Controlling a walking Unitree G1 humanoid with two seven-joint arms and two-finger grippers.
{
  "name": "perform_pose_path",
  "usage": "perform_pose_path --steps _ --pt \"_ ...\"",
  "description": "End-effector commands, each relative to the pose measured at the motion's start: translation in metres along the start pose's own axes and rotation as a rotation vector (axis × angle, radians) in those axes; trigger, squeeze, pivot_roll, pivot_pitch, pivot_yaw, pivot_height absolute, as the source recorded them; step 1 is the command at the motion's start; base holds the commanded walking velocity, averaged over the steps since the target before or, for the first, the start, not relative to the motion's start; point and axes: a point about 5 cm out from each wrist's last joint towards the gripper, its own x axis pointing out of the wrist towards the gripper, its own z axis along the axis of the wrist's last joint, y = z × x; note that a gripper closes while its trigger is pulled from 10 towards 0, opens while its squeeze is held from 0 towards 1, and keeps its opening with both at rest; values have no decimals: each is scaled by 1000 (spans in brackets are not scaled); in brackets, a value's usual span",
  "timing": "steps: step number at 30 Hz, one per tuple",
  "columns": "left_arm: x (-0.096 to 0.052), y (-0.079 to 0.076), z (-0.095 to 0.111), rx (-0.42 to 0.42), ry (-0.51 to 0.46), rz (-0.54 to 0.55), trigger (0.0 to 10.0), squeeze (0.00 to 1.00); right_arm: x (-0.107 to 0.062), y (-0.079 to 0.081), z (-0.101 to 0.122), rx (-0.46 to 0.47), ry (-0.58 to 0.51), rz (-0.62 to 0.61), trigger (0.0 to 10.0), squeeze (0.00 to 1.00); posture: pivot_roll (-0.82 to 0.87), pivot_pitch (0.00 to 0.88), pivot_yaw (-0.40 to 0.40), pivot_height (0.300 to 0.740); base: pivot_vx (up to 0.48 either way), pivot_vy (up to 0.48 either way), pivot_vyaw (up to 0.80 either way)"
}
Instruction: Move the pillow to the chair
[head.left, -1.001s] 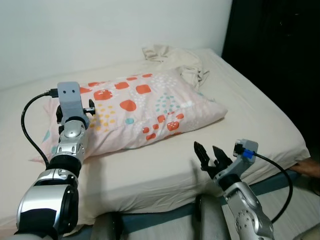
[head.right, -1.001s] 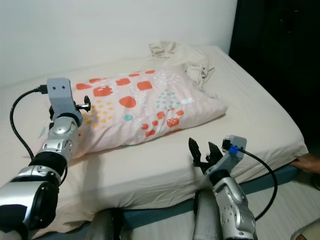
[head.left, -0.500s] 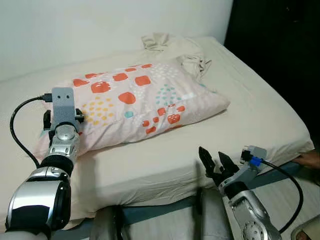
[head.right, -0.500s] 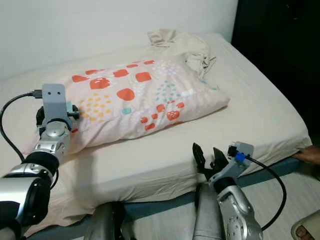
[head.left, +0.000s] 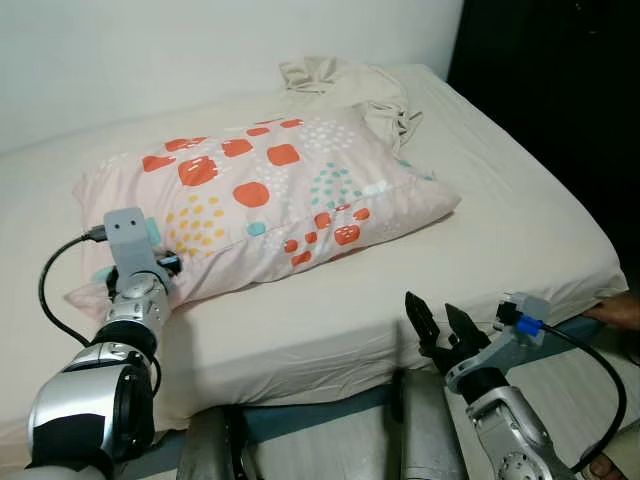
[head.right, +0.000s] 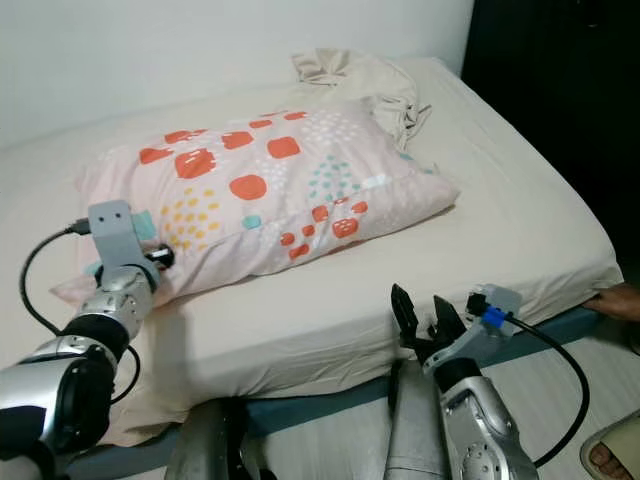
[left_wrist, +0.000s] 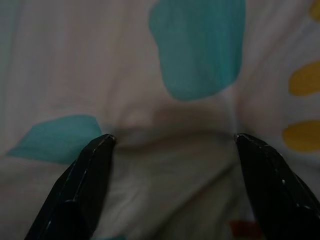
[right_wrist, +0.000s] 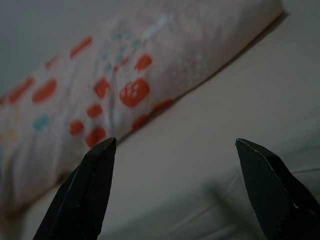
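The pillow (head.left: 265, 205) lies flat on the bed (head.left: 500, 215), toward the head end and well in from the near edge, with a crumpled beige cloth (head.left: 345, 90) touching its far corner by the wall. Its long axis runs across the bed, slanting a little, so one short end points toward the robot's left and the other toward the right-hand edge of the mattress, where that corner sticks out to a point. The left gripper (left_wrist: 172, 145) is pressed up against the left short end, fingers spread wide with the fabric bulging between them, not yet pinching anything. The right gripper (head.left: 440, 325) hangs off the near edge of the bed, also spread open, well apart from the pillow and aimed up along the sheet toward it. From where I stand the risk looks plain: if the left fingers close now they may catch only a fold of the loose cover instead of the stuffing, and a big soft pillow held by one corner would likely sag, swing and slip free on the way to the chair. With the right gripper so far off, a one-sided lift could also drag the pillow along the sheet. A person's hand (head.left: 612, 315) rests at the bed's right-hand corner, near the right arm's path.
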Motion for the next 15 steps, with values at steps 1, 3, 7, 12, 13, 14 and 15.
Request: perform_pose_path --steps 1,3,7,12,13,14,15 --pt "-2 3 -24 1 102 -2 10000 0 -1 3 3 38 -18 6 10000 0 -260 282 154 527 0 0 0" --pt "-3 2 -26 -2 109 -10 10000 0 -1 4 5 61 -34 12 10000 0 -260 283 154 527 0 0 0" --pt "-4 -3 -33 6 132 -42 10000 0 1 11 20 174 -127 44 10000 0 -261 296 153 527 0 0 0" --pt "-6 -5 -37 80 123 -64 10000 0 2 15 24 175 -129 58 10000 0 -262 303 150 527 0 0 0" --pt "-6 -7 -36 101 108 -76 10000 0 2 15 25 176 -128 59 10000 0 -262 302 149 527 0 0 0" --pt "-6 -11 -31 126 75 -92 10000 0 2 15 25 177 -127 59 10000 0 -258 303 148 527 0 0 0" --pt "-6 -11 -31 126 75 -92 10000 0 2 15 25 177 -127 59 10000 0 -258 303 148 527 0 0 0"
